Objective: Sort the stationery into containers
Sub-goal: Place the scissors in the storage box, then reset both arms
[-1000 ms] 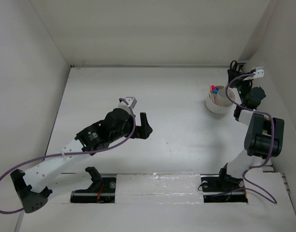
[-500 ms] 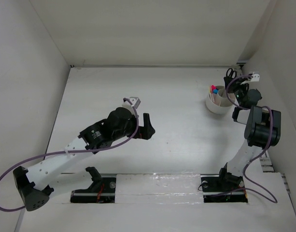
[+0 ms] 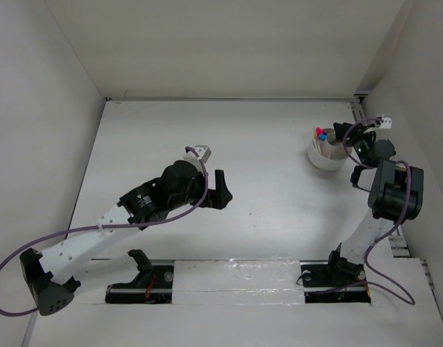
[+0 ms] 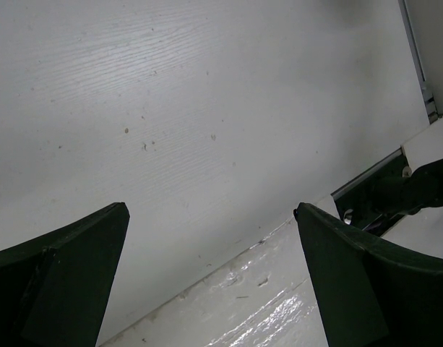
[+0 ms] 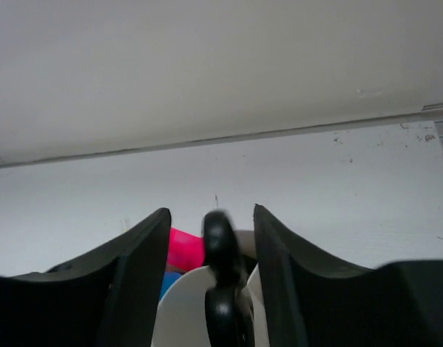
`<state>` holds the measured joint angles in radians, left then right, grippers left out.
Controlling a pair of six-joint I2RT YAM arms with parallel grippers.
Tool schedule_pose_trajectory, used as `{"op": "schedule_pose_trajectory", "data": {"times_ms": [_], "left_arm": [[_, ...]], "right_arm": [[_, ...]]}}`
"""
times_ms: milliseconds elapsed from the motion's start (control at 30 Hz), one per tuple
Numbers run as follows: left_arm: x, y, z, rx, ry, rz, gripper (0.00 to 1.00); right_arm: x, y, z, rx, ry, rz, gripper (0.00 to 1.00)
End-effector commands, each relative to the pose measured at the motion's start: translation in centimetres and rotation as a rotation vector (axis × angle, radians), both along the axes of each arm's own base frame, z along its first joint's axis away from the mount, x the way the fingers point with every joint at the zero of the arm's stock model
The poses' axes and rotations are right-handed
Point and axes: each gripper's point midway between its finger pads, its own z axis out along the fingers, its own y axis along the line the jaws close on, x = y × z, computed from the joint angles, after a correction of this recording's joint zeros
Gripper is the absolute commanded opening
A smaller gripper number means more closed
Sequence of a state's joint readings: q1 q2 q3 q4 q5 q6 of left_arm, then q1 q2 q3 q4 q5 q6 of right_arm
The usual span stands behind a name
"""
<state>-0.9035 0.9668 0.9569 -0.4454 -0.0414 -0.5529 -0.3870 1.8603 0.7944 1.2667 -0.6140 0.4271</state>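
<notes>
The round white organizer cup [image 3: 324, 157] stands at the far right of the table. Pink and blue highlighter caps [image 3: 321, 134] and pale pencils stick out of it. The black-handled scissors [image 3: 342, 131] stand in the cup, handles up. My right gripper [image 3: 349, 134] hangs over the cup's right rim. In the right wrist view its jaws [image 5: 210, 217] stand open on either side of the scissors handle [image 5: 221, 246], with a gap on each side; the pink cap [image 5: 185, 249] and the cup's white wall [image 5: 181, 307] show behind. My left gripper [image 3: 222, 189] is open and empty over the middle of the table [image 4: 210, 208].
The enclosure's back wall and right wall stand close to the cup. The right arm's black base mount [image 4: 394, 191] and the glossy white strip [image 3: 235, 275] along the table's near edge show in the left wrist view.
My right gripper came down from the back right corner with the scissors and set them into the cup; its jaws now stand apart from the handle. The left arm shifted slightly right.
</notes>
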Motion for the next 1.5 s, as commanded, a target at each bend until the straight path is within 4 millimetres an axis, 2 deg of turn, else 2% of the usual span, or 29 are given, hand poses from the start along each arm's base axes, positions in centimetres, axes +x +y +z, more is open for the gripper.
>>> {"op": "schedule_pose_trajectory", "data": {"times_ms": [0, 33, 67, 100, 133, 267, 367, 400, 433, 533, 600, 700, 733, 767, 800, 833, 867, 900, 933, 967, 1000, 1033, 1100, 1133, 1167, 1233, 1267, 1433, 1467], "left_arm": [[0.1, -0.3, 1.1, -0.032, -0.038, -0.017, 1.00], [0.1, -0.3, 1.1, -0.032, -0.038, -0.017, 1.00], [0.1, -0.3, 1.1, -0.032, -0.038, -0.017, 1.00], [0.1, -0.3, 1.1, -0.032, -0.038, -0.017, 1.00], [0.1, -0.3, 1.1, -0.032, -0.038, -0.017, 1.00], [0.5, 0.0, 1.1, -0.023, -0.050, 0.006, 1.00], [0.6, 0.1, 0.7, -0.008, -0.037, 0.021, 1.00], [0.6, 0.1, 0.7, -0.008, -0.037, 0.021, 1.00], [0.6, 0.1, 0.7, -0.008, -0.037, 0.021, 1.00], [0.7, 0.0, 0.8, -0.008, -0.037, 0.021, 1.00], [1.0, 0.1, 0.6, 0.005, -0.040, 0.037, 1.00], [2.0, 0.4, 1.4, 0.001, -0.053, 0.101, 1.00], [2.7, 0.9, 1.8, 0.010, -0.059, 0.158, 1.00], [2.7, 0.9, 2.2, -0.001, -0.055, 0.165, 1.00], [3.7, 1.6, 2.3, 0.015, -0.058, 0.226, 1.00], [4.2, 2.4, 2.1, 0.031, -0.046, 0.266, 1.00], [4.8, 3.0, 2.3, 0.037, -0.042, 0.308, 1.00], [6.0, 4.1, 3.6, 0.030, -0.070, 0.405, 1.00], [6.5, 4.6, 4.0, 0.042, -0.081, 0.443, 1.00], [6.6, 5.4, 4.4, 0.061, -0.093, 0.470, 1.00], [7.1, 5.7, 5.8, 0.051, -0.115, 0.506, 1.00], [7.7, 6.7, 6.4, 0.071, -0.142, 0.573, 1.00], [7.7, 8.4, 7.5, 0.107, -0.165, 0.632, 1.00], [8.1, 9.2, 8.8, 0.110, -0.196, 0.674, 1.00], [8.1, 9.7, 9.3, 0.120, -0.208, 0.694, 1.00], [7.7, 10.9, 10.6, 0.106, -0.232, 0.734, 1.00], [7.3, 12.0, 11.6, 0.090, -0.254, 0.757, 1.00], [5.4, 14.8, 14.5, 0.014, -0.325, 0.782, 1.00], [5.1, 15.3, 14.0, 0.036, -0.331, 0.771, 1.00]], "right_arm": [[-2.2, 1.2, 7.3, -0.139, -0.337, 0.039, 0.57], [-2.5, 1.2, 7.3, -0.121, -0.340, 0.033, 0.60], [-3.0, 1.5, 7.7, -0.108, -0.352, 0.041, 0.70], [-3.2, 1.4, 8.4, -0.104, -0.381, 0.031, 0.71], [-3.7, 1.5, 9.0, -0.096, -0.396, 0.026, 1.00], [-4.4, 1.4, 11.5, -0.082, -0.429, 0.005, 1.00], [-5.1, 0.8, 14.0, -0.064, -0.455, -0.046, 1.00], [-5.8, 0.8, 15.7, -0.064, -0.482, -0.064, 1.00], [-5.8, 0.5, 15.6, -0.046, -0.457, -0.081, 1.00], [-7.1, -0.2, 18.1, -0.027, -0.480, -0.154, 1.00], [-7.5, -0.6, 18.6, 0.001, -0.453, -0.205, 1.00], [-7.8, -0.3, 19.3, -0.016, -0.352, -0.282, 1.00], [-7.9, 1.1, 19.7, -0.072, -0.281, -0.299, 1.00], [-8.9, 2.0, 22.6, -0.054, -0.348, -0.315, 1.00], [-8.5, 2.3, 20.3, -0.101, -0.208, -0.353, 1.00], [-8.9, 3.5, 20.5, -0.084, -0.167, -0.396, 1.00], [-9.7, 4.1, 22.2, -0.079, -0.154, -0.414, 1.00], [-11.4, 4.8, 20.9, -0.086, -0.043, -0.415, 1.00], [-12.7, 4.6, 20.9, -0.064, 0.000, -0.470, 1.00], [-13.9, 6.6, 20.9, -0.053, 0.031, -0.431, 1.00], [-16.5, 7.1, 22.6, -0.019, 0.006, -0.420, 1.00], [-17.8, 7.7, 20.7, -0.046, 0.087, -0.408, 1.00], [-20.5, 9.5, 21.4, -0.033, 0.088, -0.347, 1.00], [-22.3, 9.7, 22.2, -0.026, 0.071, -0.319, 1.00], [-23.4, 10.0, 20.5, -0.063, 0.140, -0.295, 1.00], [-25.5, 10.8, 20.8, -0.078, 0.157, -0.227, 1.00], [-26.4, 11.1, 19.3, -0.114, 0.220, -0.196, 1.00], [-30.1, 12.3, 18.1, -0.146, 0.301, -0.050, 1.00], [-31.4, 12.1, 19.0, -0.144, 0.275, -0.031, 1.00]]}}
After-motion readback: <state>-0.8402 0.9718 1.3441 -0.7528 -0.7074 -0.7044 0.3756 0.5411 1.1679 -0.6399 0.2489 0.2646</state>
